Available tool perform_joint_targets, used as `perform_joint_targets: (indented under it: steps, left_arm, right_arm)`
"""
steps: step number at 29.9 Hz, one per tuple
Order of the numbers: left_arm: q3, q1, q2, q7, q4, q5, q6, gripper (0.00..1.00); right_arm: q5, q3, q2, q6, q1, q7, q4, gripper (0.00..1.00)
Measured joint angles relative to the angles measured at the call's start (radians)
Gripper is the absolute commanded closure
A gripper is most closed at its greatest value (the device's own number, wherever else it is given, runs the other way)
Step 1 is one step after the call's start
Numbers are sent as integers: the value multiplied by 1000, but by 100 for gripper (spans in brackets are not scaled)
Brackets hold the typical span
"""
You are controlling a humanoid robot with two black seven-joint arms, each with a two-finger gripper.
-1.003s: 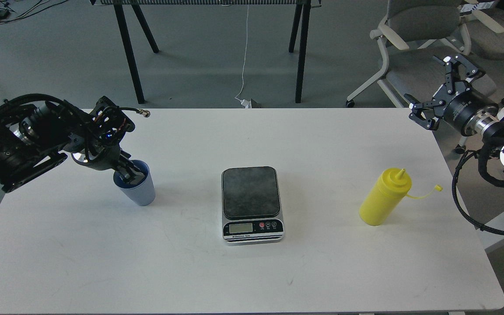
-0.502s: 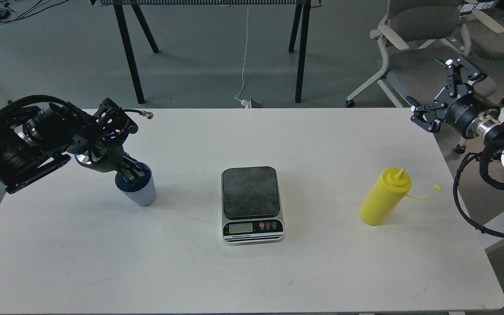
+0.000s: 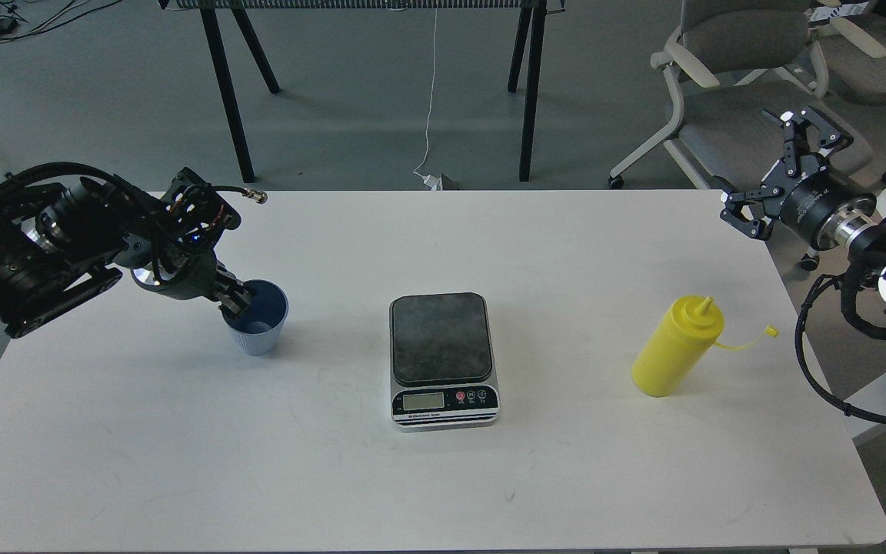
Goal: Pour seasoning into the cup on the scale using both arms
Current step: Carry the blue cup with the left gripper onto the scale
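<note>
Well, the white tabletop (image 3: 428, 492) gives me broad bare room across its near half, with the scale (image 3: 443, 358) sitting at its middle, display side toward me, and clear surface on both its flanks. Left of the scale, well apart from it, stands the cup (image 3: 259, 327), upright, its open mouth showing a dark blue inside. My left arm comes in low from the left edge, bent so that the wrist slopes down toward the cup, and my left jaws (image 3: 234, 302) are pinching the cup's left rim, one finger dipping inside the mouth; the fingers (image 3: 229, 297) are dark against the rim, yet their grip on the wall reads clearly. On the right side of the tabletop, well apart from the scale, the seasoning (image 3: 676, 348) stands upright with its nozzle up and its small cap hanging off to the right on a thin tether, near the right edge. My right arm is raised beyond the tabletop's far right corner, above the floor by the grey chairs (image 3: 743, 69), and my right jaws (image 3: 768, 173) are spread wide, holding nothing, far from the seasoning.
</note>
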Motion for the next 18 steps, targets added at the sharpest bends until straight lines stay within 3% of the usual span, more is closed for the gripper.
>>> perform_joint_targets:
  steps: [4, 12, 18]
  left_arm:
    - [-2, -41, 4, 0, 0, -20, 0, 96]
    - [-10, -277, -7, 0, -119, -224, 0, 95]
    - [-2, -296, -155, 0, -153, -241, 0, 95]
  right_arm:
    - [0, 0, 0, 0, -3, 0, 0, 1]
    - [0, 10, 1, 0, -3, 0, -1, 1]
    - [0, 12, -5, 0, -3, 0, 0, 1]
